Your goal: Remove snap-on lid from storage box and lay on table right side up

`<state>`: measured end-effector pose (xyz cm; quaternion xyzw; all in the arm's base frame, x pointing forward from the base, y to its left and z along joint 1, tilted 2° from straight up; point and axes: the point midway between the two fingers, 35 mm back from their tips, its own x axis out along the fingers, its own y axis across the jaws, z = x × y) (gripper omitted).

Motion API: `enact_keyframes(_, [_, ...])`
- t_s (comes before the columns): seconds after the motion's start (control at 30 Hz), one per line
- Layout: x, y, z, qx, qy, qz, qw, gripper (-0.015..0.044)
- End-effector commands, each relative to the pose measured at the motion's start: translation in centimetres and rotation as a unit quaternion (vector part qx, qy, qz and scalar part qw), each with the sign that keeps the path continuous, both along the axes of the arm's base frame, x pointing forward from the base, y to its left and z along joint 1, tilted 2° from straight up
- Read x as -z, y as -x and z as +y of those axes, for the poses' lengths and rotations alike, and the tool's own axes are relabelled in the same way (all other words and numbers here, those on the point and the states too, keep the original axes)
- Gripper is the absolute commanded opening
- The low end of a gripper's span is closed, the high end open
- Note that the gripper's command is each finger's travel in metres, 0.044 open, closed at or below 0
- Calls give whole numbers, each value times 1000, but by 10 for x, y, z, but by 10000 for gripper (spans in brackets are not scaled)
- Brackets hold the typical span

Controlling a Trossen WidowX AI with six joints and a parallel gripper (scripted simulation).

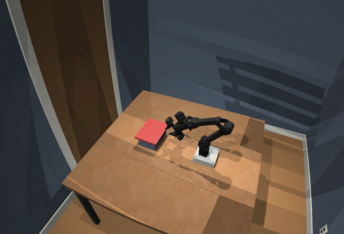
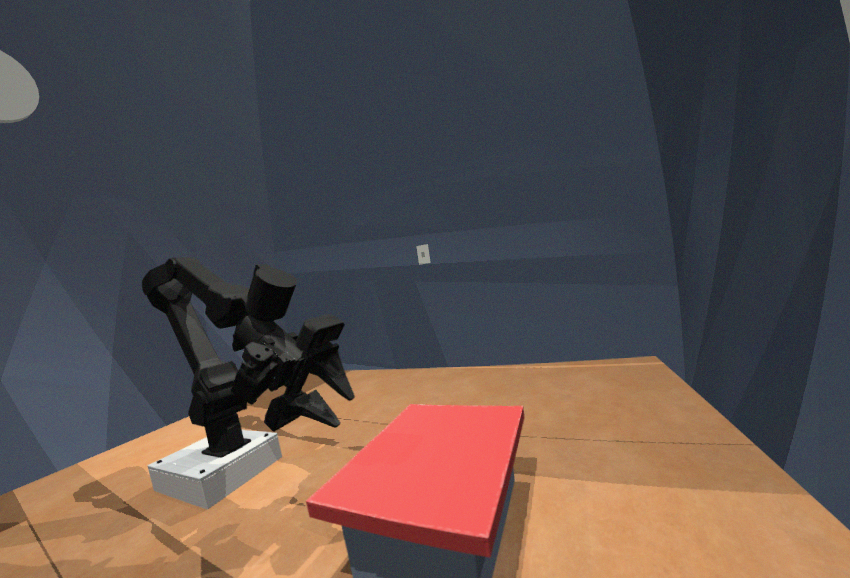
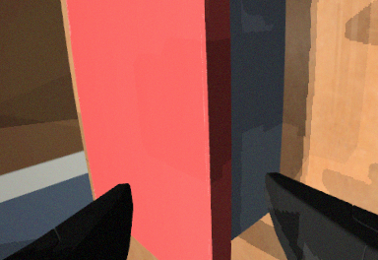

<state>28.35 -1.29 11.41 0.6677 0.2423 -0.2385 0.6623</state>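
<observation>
The red lid sits flat on top of the blue-grey storage box, its rim overhanging the box walls. My gripper is open and empty, tilted downward beside the lid's long edge that faces the arm base. One fingertip is higher than the other. In the wrist view the lid's edge shows in the gap between the fingertips. Whether a finger touches the lid cannot be told. The box's far walls are hidden.
The box stands on the wooden table. The arm's white base block stands on the table, on the gripper's side of the box. A brown door and blue walls are beyond the table edges.
</observation>
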Motion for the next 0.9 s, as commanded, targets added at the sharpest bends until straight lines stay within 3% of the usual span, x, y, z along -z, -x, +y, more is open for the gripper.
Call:
enact_keyframes(0.0, [9, -3, 0, 1, -3, 7, 1000, 235])
enact_keyframes(0.87, [35, -37, 0, 1, -3, 6, 1000, 235])
